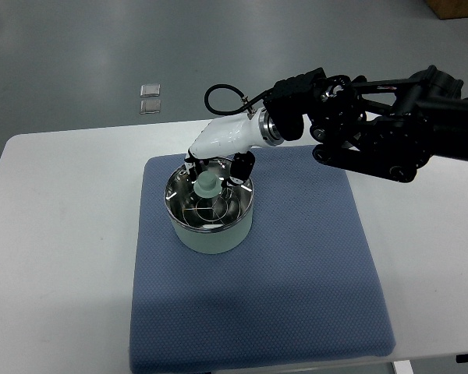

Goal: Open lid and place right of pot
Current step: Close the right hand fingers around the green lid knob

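Top view: the right arm reaches in from three o'clock, its black linkage bent down toward the mat's upper left. The white right hand (pixel 215 165) tilts downward, dark fingers (pixel 242 167) curled about the pale knob (pixel 206 185) of the lid (pixel 209 204). The lid sits on the pot (pixel 212 234), which stands at the blue mat's (pixel 296 273) ten o'clock area on the white table (pixel 54 257).

A squat, pale green pot (pixel 210 231) stands upright on the upper left part of the blue mat (pixel 296 280), its shiny, see-through lid (pixel 208 202) lying level and closed on its rim, with a pale green knob (pixel 206 185) rising from the lid's middle.
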{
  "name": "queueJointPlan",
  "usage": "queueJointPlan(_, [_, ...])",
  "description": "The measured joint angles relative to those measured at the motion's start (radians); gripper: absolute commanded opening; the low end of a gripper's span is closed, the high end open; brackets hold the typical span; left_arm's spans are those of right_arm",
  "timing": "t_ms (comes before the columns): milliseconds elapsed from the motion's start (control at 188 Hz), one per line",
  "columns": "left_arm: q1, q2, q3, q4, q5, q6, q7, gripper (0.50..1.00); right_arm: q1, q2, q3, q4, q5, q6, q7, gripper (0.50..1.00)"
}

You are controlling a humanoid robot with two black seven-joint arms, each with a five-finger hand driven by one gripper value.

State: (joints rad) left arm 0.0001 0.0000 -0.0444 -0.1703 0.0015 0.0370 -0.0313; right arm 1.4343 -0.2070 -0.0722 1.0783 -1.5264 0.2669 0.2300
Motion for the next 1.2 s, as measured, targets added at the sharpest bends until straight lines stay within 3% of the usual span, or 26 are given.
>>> queueJointPlan(419, [0.0, 0.0, 0.0, 0.0, 0.0, 0.0, 0.0, 1.0, 0.011, 0.021, 0.0, -0.006, 0.0, 0.0, -0.009, 0.644])
queueJointPlan(1199, [0.0, 0.0, 0.0, 0.0, 0.0, 0.0, 0.0, 1.0, 0.012, 0.03, -0.011, -0.008, 0.0, 0.001, -0.012, 0.643])
